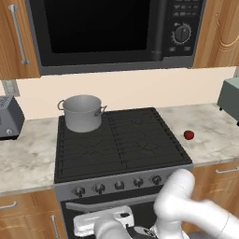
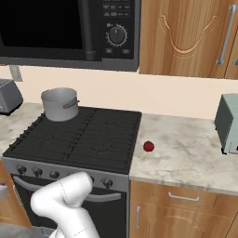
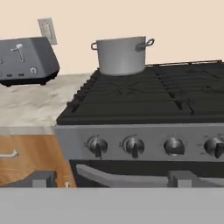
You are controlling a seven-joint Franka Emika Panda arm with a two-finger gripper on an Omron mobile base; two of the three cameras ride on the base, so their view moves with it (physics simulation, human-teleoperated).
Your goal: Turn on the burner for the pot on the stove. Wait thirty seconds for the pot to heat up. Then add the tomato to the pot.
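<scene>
**Reaching for the burner knob**

Your pincer [image 3: 109,181] hung released, jaws wide, low before the stove [image 3: 144,100], level with the knob strip. The pot [image 3: 121,55] sat on the stove's rear left burner, so you needed the knob for that burner; I judged it one of the two left knobs [image 3: 97,145], though their markings were unreadable. You should have approached squarely, closed on the knob, then turned.

The pot was lidless grey brushed metal. The tomato [image 1: 188,135], small and glossy red, lay on the worktop [image 1: 212,135] right of the stove.
</scene>
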